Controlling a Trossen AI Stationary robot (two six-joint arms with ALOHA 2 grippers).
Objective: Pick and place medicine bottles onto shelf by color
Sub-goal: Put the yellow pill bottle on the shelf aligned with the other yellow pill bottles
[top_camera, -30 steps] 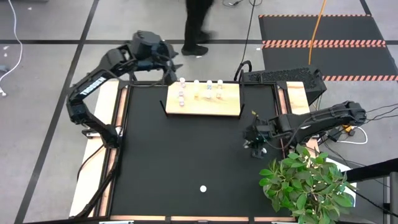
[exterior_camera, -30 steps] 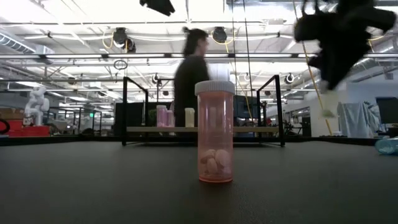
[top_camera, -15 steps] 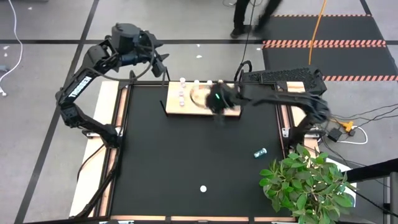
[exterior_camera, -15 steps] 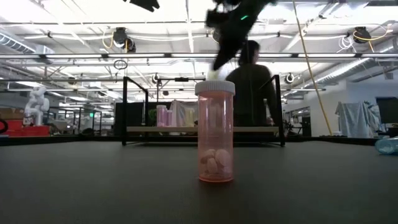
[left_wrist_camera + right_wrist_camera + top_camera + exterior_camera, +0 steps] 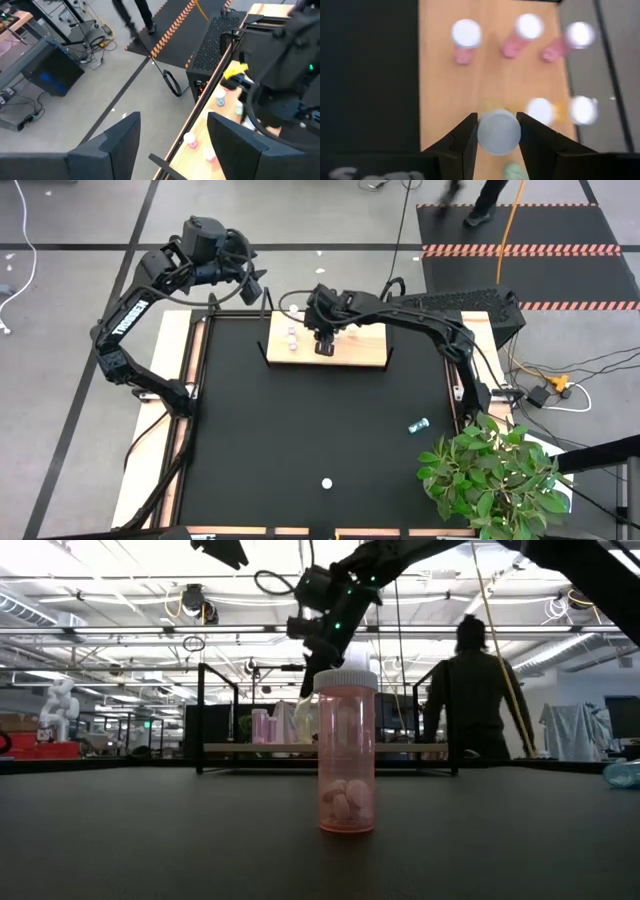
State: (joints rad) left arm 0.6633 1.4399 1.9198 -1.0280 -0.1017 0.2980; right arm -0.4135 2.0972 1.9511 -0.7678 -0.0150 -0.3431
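The light-wood shelf (image 5: 370, 352) lies at the table's far edge, with several white-capped bottles standing on it: pink ones (image 5: 466, 35) and yellow ones (image 5: 582, 110). My right gripper (image 5: 325, 343) is over the shelf's left half, shut on a white-capped bottle (image 5: 498, 131) with a yellowish body. A pink bottle (image 5: 346, 750) stands alone near the table's front edge and also shows in the high view (image 5: 326, 483). A teal bottle (image 5: 418, 424) lies on its side at the right. My left gripper (image 5: 175, 140) is open and empty, high beyond the table's far left corner (image 5: 250, 285). My right gripper pinches the bottle at its white cap (image 5: 498, 131) between its two fingers (image 5: 465, 142), one on each side. The fingers come from above, pointing down. The bottle is upright under them, above the shelf board. The cap hides whether its base touches the board.
A potted plant (image 5: 495, 475) overhangs the table's near right corner. A teal bottle top (image 5: 512, 172) shows just beside the held bottle. A person (image 5: 480, 700) walks in the room beyond the far edge. Black brackets (image 5: 200, 720) stand at the shelf's ends.
My right gripper has swung from the table's right side, near the teal bottle, to the far edge and along the shelf toward its left half, carrying the bottle. My left gripper has drawn back from the shelf, toward the left. The person has walked rightward.
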